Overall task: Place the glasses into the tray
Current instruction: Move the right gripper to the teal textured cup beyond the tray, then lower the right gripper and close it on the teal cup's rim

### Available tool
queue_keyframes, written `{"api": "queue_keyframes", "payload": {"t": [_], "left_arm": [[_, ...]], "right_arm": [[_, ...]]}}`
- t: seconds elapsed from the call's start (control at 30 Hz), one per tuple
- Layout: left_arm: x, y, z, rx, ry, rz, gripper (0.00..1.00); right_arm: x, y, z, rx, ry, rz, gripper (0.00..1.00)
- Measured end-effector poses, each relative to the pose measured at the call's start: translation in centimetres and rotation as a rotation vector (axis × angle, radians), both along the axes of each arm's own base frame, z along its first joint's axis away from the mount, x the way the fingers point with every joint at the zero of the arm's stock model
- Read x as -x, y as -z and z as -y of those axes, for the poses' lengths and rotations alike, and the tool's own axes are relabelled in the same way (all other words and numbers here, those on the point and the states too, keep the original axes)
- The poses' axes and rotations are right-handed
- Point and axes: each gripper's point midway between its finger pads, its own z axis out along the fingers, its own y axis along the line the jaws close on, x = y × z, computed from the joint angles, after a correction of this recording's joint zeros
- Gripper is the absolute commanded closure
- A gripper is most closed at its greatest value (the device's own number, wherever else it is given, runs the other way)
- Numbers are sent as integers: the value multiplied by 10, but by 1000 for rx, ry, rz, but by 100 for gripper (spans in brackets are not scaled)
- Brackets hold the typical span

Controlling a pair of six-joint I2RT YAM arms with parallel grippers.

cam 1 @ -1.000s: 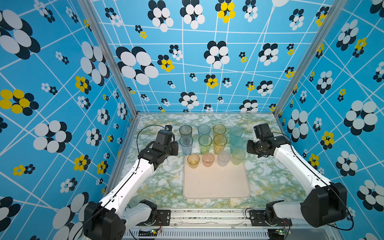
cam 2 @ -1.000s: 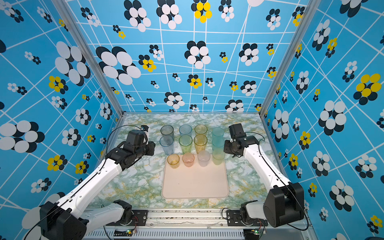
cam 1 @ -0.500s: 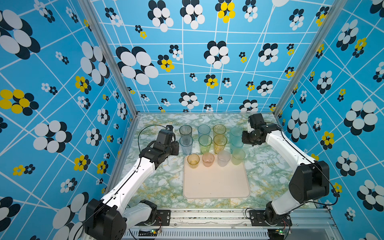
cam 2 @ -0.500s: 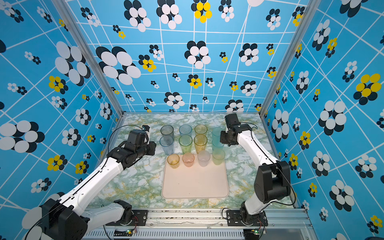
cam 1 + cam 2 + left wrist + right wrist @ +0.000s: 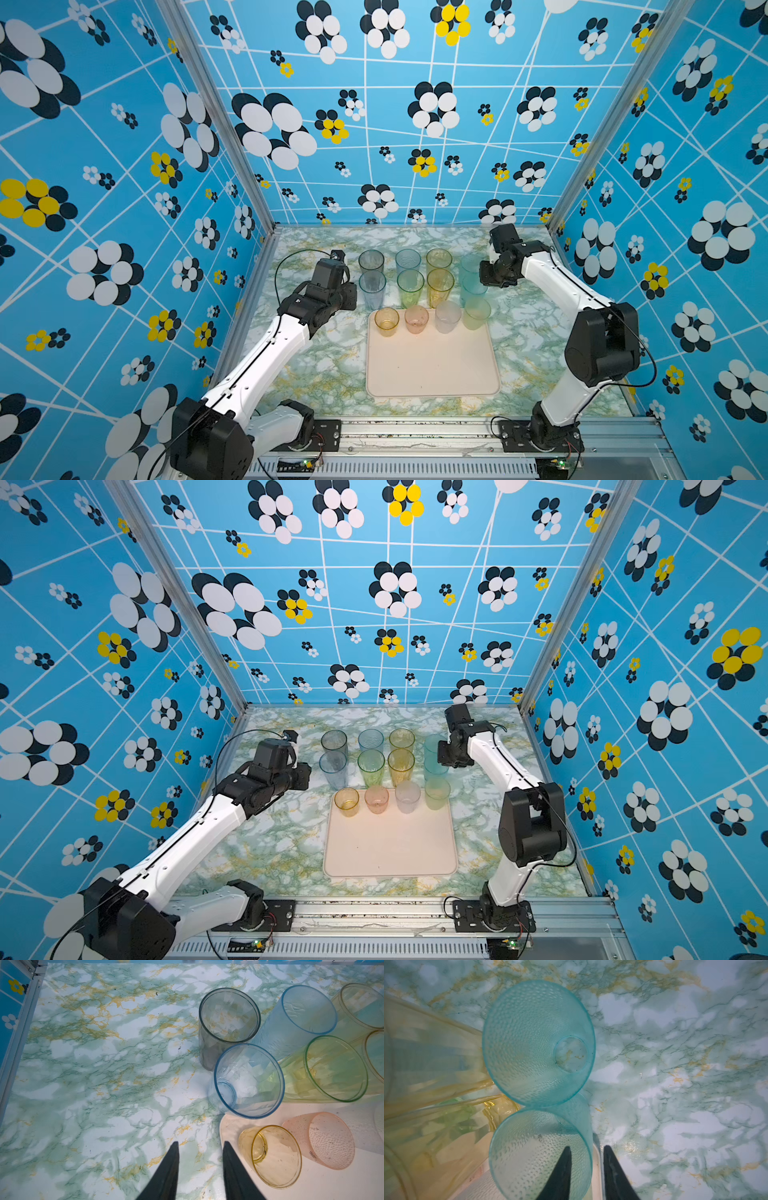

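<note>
Our right end effector (image 5: 586,1146) straddles a teal glass (image 5: 519,1157) rim, unclenched, while our left end effector (image 5: 201,1142) hangs released over the desk (image 5: 104,1084).

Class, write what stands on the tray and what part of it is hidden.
Along the tray's far edge stand an amber glass, a pink glass, a clear glass and a green glass, all short. The rest is bare. Its far rim is mostly hidden behind them.

A robot lab cell, folks! Flower-print walls (image 5: 415,187) on aluminium posts (image 5: 219,124) box in a marbled table (image 5: 324,365). Two arms (image 5: 266,361) sit bolted to a rail (image 5: 415,434).
</note>
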Motion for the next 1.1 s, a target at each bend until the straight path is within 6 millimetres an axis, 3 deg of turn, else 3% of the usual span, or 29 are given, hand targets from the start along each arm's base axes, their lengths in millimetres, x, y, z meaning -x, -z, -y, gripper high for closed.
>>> {"api": "queue_keyframes", "payload": {"t": [0.2, 1.1], "left_arm": [[0, 0, -1, 0, -2, 0, 63], [-1, 0, -3, -1, -7, 1, 63]], "right_arm": [[0, 10, 2, 9, -5, -27, 75], [-2, 10, -1, -1, -11, -28, 89]]}}
